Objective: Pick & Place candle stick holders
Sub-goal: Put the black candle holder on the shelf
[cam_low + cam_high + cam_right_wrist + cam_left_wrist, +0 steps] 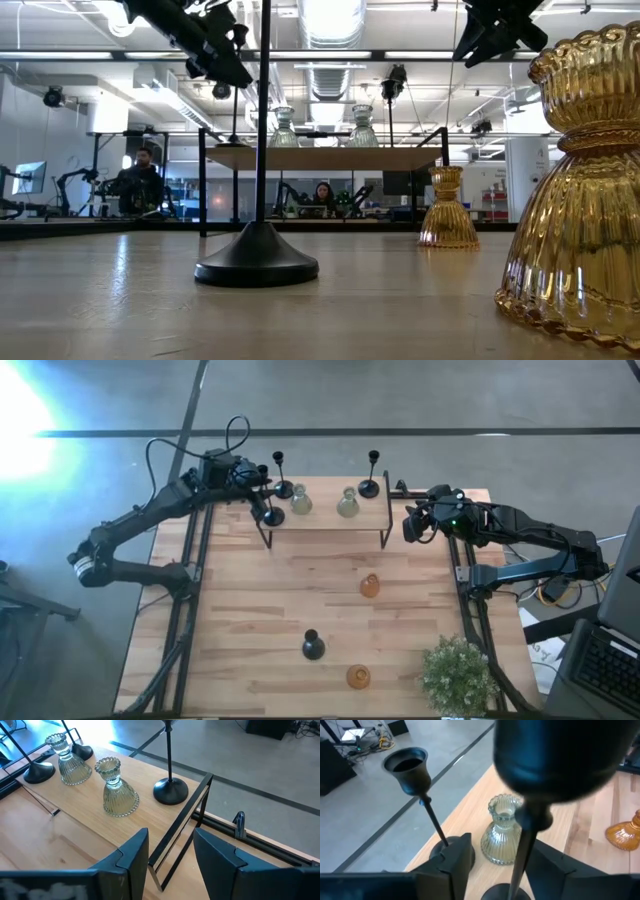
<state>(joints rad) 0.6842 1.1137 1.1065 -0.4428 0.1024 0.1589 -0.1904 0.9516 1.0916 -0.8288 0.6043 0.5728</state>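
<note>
A raised wooden shelf (pixel 325 515) stands at the table's far side. On it rest by their bases three black candle stick holders (pixel 283 488) (pixel 371 486) (pixel 272 515) and two pale-green glass ones (pixel 301 502) (pixel 347 503). My left gripper (pixel 265 500) is open at the shelf's left end. The thin stem (pixel 524 850) of the nearest black holder stands upright between its fingers, its base (pixel 504 893) on the shelf. My right gripper (pixel 408 523) hovers open and empty off the shelf's right end. Two amber holders (pixel 370 586) (pixel 358 677) and a black one (pixel 313 647) stand on the table.
A green potted plant (pixel 455 670) sits at the table's near right corner. The shelf's thin black frame legs (pixel 175 842) run down in front of my right gripper (pixel 171 834). Bare tabletop (pixel 250 610) lies between the shelf and the near holders. People sit at desks in the room beyond.
</note>
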